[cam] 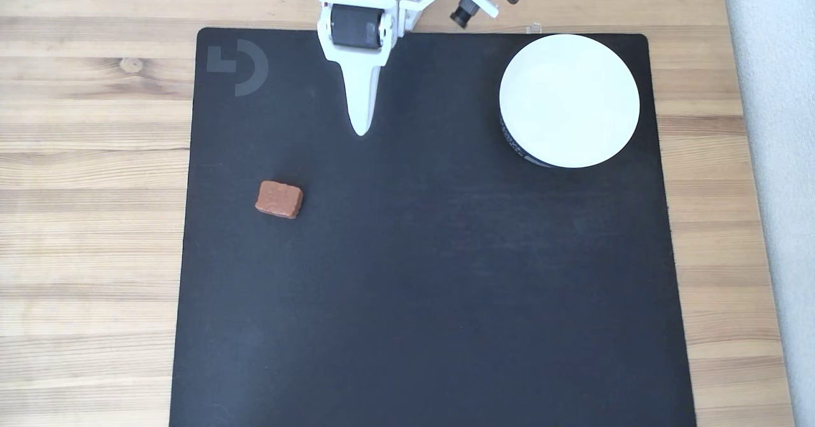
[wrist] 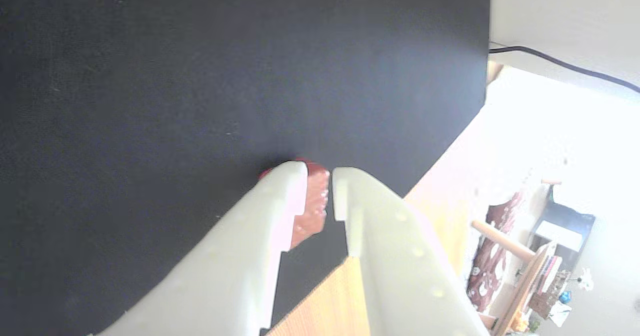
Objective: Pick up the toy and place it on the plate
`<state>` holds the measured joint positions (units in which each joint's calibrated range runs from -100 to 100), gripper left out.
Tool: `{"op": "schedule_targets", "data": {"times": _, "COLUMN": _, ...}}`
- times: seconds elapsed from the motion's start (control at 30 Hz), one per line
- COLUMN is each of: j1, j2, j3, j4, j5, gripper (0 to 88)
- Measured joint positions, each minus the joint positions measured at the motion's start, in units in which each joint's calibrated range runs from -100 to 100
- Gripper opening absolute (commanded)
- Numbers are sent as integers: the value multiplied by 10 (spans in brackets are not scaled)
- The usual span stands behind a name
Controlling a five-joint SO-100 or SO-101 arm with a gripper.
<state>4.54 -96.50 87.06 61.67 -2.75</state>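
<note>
Beneath the gripper: black mat. Plate sits well to the tip's right in fixed view. Jaws slightly parted, empty. Toy on mat, lower-left of tip in fixed view, well apart; wrist view sights it through the jaw gap. Judgement: widen jaws first, centre over toy, descend straddling its narrower sides

One toy, one plate, one black mat, one white gripper; perhaps one cable, blurred.
</note>
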Motion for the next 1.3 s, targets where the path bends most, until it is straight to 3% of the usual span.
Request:
{"op": "schedule_targets", "data": {"times": 0.67, "j1": 122, "j2": 601, "j3": -572, "j4": 3, "j5": -1, "gripper": 26}}
{"op": "schedule_targets", "data": {"times": 0.87, "j1": 169, "j2": 766, "j3": -764, "j4": 53, "j5": -2, "gripper": 26}}
{"op": "schedule_targets", "data": {"times": 1.3, "j1": 172, "j2": 966, "j3": -874, "j4": 61, "j5": -1, "gripper": 26}}
